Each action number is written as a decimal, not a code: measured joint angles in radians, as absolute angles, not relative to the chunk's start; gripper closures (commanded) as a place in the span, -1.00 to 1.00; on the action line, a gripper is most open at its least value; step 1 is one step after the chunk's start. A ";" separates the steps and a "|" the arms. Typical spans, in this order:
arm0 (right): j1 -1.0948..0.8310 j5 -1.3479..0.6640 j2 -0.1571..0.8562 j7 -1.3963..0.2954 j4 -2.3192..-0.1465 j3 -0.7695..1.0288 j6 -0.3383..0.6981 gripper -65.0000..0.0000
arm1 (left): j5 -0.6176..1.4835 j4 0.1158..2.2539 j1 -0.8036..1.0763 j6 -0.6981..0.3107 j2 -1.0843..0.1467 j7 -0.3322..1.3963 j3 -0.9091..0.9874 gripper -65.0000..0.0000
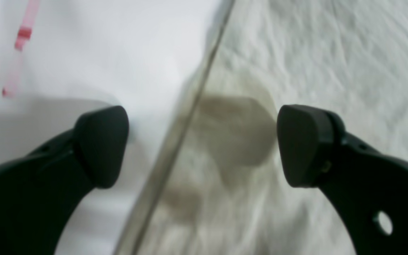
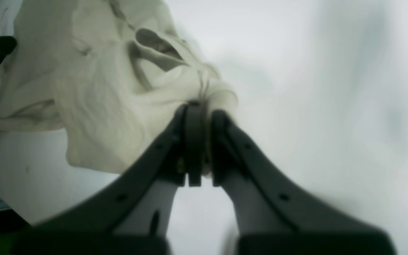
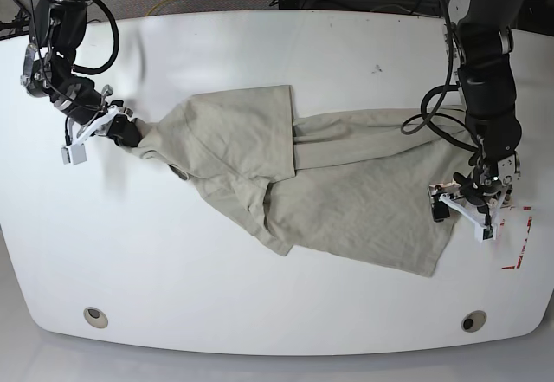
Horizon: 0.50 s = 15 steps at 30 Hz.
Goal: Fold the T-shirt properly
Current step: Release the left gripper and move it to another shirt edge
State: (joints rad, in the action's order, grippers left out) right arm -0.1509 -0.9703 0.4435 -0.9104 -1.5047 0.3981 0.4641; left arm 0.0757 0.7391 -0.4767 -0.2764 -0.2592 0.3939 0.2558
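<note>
The base view looks straight down from high above, taking in the whole white counter [image 3: 277, 313], both arms and the spread T-shirt [image 3: 346, 200]. The left wrist view sits close behind its own jaws, facing down onto the shirt's straight edge [image 1: 190, 117] and red tape marks [image 1: 23, 33] — the same spot seen at the base view's right. The right wrist view looks along its jaws, very near bunched cloth [image 2: 112, 95] — the base view's left end.
</note>
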 measured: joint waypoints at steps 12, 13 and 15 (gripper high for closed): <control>-0.147 -0.970 0.444 -0.910 -1.504 0.398 0.461 1.00 | 0.091 0.891 -0.329 -0.274 -0.241 0.427 0.233 0.21; -0.148 -0.969 0.444 -0.910 -1.504 0.398 0.461 1.00 | 0.089 0.932 -0.297 -0.274 -0.241 0.435 0.233 0.35; -0.148 -0.971 0.443 -0.910 -1.504 0.398 0.461 1.00 | 0.097 0.999 -0.231 -0.273 -0.242 0.440 0.234 0.63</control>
State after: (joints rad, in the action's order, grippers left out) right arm -0.1478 -0.9710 0.4435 -0.9100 -1.5043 0.3985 0.4610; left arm 0.0971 0.9989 -0.2306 -0.2733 -0.2417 0.4404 0.2344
